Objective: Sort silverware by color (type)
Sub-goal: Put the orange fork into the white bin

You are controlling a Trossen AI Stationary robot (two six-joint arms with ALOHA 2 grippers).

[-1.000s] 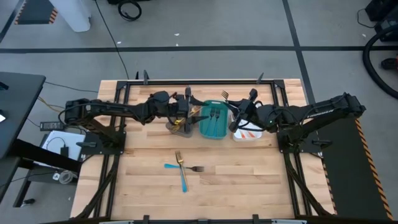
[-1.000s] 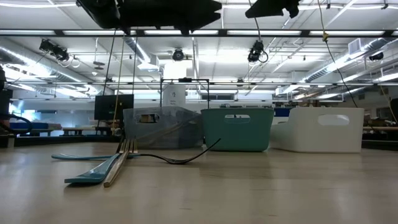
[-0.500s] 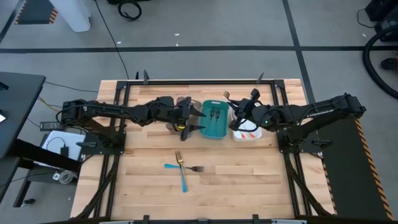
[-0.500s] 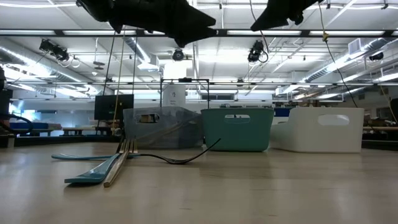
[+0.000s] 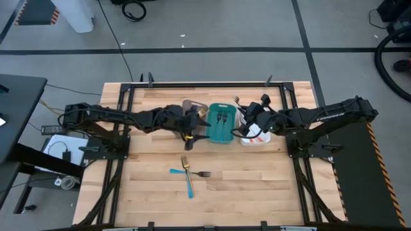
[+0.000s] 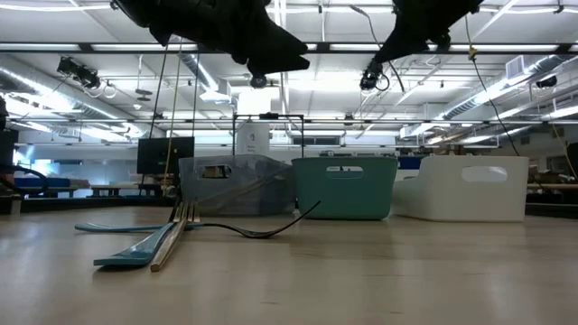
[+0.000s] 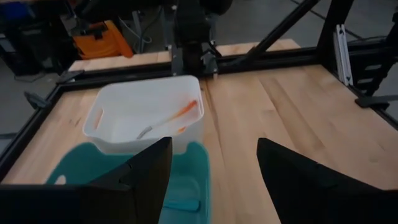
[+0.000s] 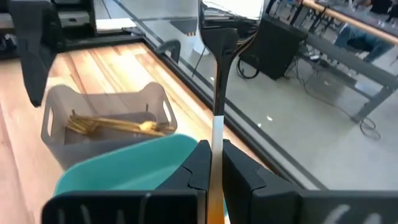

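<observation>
My right gripper (image 5: 246, 120) hangs over the gap between the teal tray (image 5: 221, 126) and the white tray (image 5: 255, 138), shut on a silver fork with an orange handle (image 8: 217, 93). My left gripper (image 5: 196, 129) hovers open at the teal tray's left edge, nothing between its fingers (image 7: 211, 180). The grey-brown tray (image 8: 106, 121) holds gold silverware (image 8: 118, 126). An orange-handled piece (image 7: 169, 121) lies in the white tray (image 7: 148, 109). On the table near the middle lie a blue piece (image 5: 189, 183), a gold fork (image 5: 185, 163) and a dark fork (image 5: 202, 174). My right gripper pinches the fork between its two fingers by the handle, about where the silver shaft turns orange (image 8: 214, 186). The fork stands out past the fingertips, its tines (image 5: 236, 100) toward the table's far edge. It is lifted clear above the trays.
The three trays stand side by side at the table's far middle, grey-brown (image 6: 235, 185), teal (image 6: 343, 187), white (image 6: 470, 188). A black frame (image 5: 205, 85) runs round the table's edges. Bare wood (image 5: 257, 186) lies near the front.
Both grippers have sunk a little and tipped further downward. My left gripper has moved off the grey-brown tray toward the near edge, staying open. My right gripper keeps its hold on the fork.
</observation>
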